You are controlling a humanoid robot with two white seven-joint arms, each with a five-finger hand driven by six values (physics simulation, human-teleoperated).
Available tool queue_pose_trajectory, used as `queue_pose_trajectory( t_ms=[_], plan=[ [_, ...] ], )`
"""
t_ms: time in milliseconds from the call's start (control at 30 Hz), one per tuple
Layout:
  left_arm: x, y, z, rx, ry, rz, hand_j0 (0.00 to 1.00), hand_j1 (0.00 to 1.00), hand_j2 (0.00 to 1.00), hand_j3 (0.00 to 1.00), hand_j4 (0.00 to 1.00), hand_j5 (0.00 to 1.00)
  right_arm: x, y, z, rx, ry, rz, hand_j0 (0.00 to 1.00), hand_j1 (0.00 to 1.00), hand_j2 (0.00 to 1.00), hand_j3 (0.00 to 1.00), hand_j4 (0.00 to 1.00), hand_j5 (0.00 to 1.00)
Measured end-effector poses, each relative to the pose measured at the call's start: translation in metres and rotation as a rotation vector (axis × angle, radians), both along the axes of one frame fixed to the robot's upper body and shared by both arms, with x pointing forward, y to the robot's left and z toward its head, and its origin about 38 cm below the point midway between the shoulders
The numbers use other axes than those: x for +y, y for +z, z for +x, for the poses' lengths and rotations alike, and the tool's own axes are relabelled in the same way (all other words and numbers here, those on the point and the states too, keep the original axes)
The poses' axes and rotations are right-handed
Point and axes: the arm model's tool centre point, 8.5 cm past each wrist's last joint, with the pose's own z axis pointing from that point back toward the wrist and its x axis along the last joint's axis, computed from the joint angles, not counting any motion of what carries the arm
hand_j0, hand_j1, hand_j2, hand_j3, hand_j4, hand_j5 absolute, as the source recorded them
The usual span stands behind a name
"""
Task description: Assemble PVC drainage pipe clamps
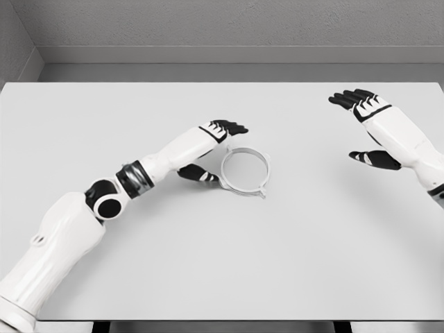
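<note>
On the white table (291,263), head view, we count one clamp ring (245,171), two arms, two hands, nothing else. Ring is a pale grey circular band lying flat, a little right of the table's middle, with small tabs sticking out on its rim: one at the top right, one at the lower right. Left hand (211,149) sits right at the ring's left side: fingers (229,127) reach out just above the ring's upper left rim, thumb (197,173) lies low against the lower left rim. So the hand brackets the ring's left arc, fingers and thumb apart, not closed around it; we can't tell whether the thumb actually touches the band. We see nothing lifted, ring looks flat on the surface. Left forearm runs diagonally from the lower left corner up to the hand. Right hand (371,128) is well apart from the ring, near the right edge, fingers extended and spread toward the upper left, thumb dropped below, holding nothing. Room: bare table between ring and right hand, wide bare strip in front toward the near edge, more behind up to the far edge by the grey wall. Ring is far from every table edge.
</note>
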Motion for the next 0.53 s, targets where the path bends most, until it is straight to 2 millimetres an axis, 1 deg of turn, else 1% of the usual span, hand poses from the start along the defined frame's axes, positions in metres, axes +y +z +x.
queue_pose_trajectory(
  t_ms=[100, 167, 233, 300, 367, 433, 533],
  plan=[
    [0.03, 0.015, 0.013, -0.038, 0.036, 0.049, 1.0, 1.0, 1.0, 1.0, 1.0, 1.0, 0.0, 0.0, 0.0, 0.0, 0.0, 0.001, 1.0, 1.0, 1.0, 1.0, 1.0, 1.0],
    [0.056, 0.021, 0.017, -0.05, 0.073, 0.084, 1.0, 1.0, 1.0, 1.0, 1.0, 1.0, 0.0, 0.0, 0.0, 0.0, 0.0, 0.001, 1.0, 1.0, 1.0, 1.0, 1.0, 1.0],
    [0.096, 0.026, 0.019, -0.059, 0.131, 0.135, 1.0, 1.0, 1.0, 1.0, 1.0, 1.0, 0.0, 0.0, 0.0, 0.0, 0.0, 0.001, 1.0, 1.0, 1.0, 1.0, 1.0, 1.0],
    [0.136, 0.036, 0.024, -0.071, 0.206, 0.174, 1.0, 1.0, 1.0, 1.0, 1.0, 1.0, 0.0, 0.0, 0.0, 0.0, 0.0, 0.002, 1.0, 1.0, 1.0, 1.0, 1.0, 1.0],
    [0.166, 0.043, 0.027, -0.075, 0.262, 0.202, 1.0, 1.0, 1.0, 1.0, 1.0, 1.0, 0.0, 0.0, 0.0, 0.0, 0.0, 0.002, 1.0, 1.0, 1.0, 1.0, 1.0, 1.0],
    [0.185, 0.046, 0.027, -0.073, 0.3, 0.219, 1.0, 1.0, 1.0, 1.0, 1.0, 1.0, 0.0, 0.0, 0.0, 0.0, 0.0, 0.002, 1.0, 1.0, 1.0, 1.0, 1.0, 1.0],
    [0.199, 0.049, 0.027, -0.075, 0.327, 0.229, 1.0, 1.0, 1.0, 1.0, 1.0, 1.0, 0.0, -0.001, 0.0, 0.001, 0.0, 0.002, 1.0, 1.0, 1.0, 1.0, 1.0, 1.0]
  ],
)
